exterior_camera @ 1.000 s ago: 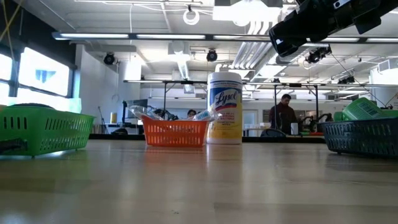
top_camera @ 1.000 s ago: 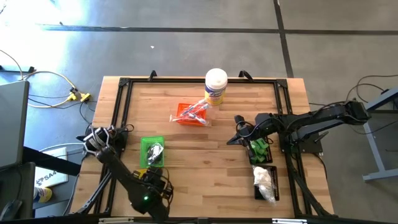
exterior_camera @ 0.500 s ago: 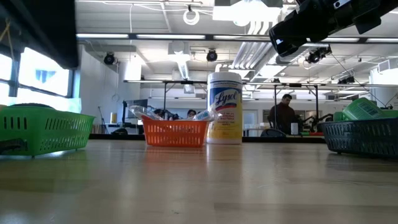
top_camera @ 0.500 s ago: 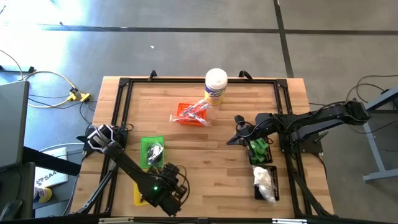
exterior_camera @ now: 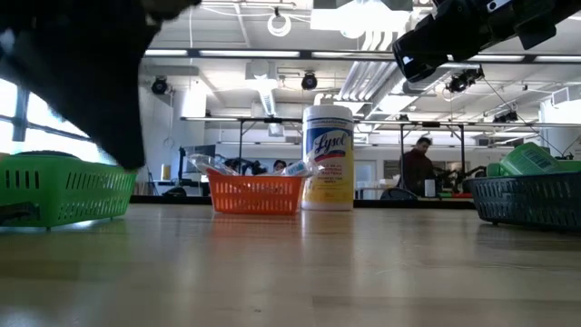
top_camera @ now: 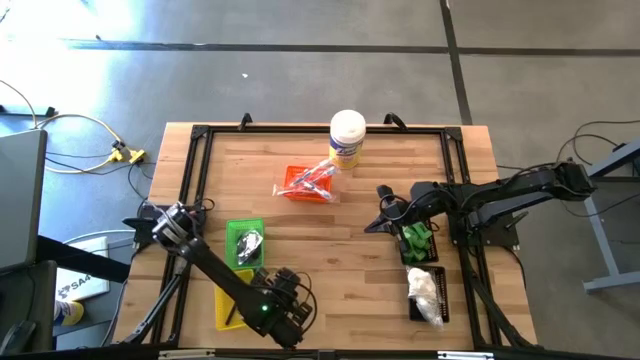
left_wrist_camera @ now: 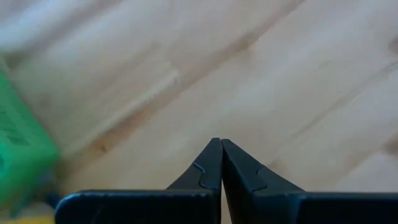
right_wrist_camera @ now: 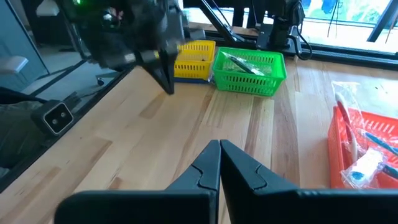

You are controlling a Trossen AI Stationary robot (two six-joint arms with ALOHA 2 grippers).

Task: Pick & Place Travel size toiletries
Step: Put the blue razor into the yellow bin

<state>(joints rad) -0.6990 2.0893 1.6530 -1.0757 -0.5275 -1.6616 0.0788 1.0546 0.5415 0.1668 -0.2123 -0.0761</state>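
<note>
The toiletries lie sorted in trays. Clear-wrapped sticks (top_camera: 318, 178) sit in the orange tray (top_camera: 296, 190). Green bottles (top_camera: 416, 238) fill one black tray (top_camera: 440, 300) at the right, and a white fluffy bag lies in a second black tray in front of it. A wrapped item (right_wrist_camera: 244, 62) lies in the green tray (top_camera: 232, 232). My left gripper (left_wrist_camera: 221, 144) is shut and holds nothing. It points down at bare wood near the table's near edge (top_camera: 298, 302), right of the yellow tray (top_camera: 226, 300). My right gripper (right_wrist_camera: 219, 144) is shut and holds nothing, above the table's middle (top_camera: 372, 224).
A tall white canister with a yellow label (top_camera: 347, 136) stands at the far edge, behind the orange tray. A black frame (top_camera: 200, 135) runs around the tabletop. Bare wood lies between the two grippers. A person (exterior_camera: 418, 163) shows in the room beyond the table.
My left gripper has gone toward the table's right edge along the near edge, sinking a little and tipping. It has left the yellow tray, which it hid a second ago and which now shows beside it.
</note>
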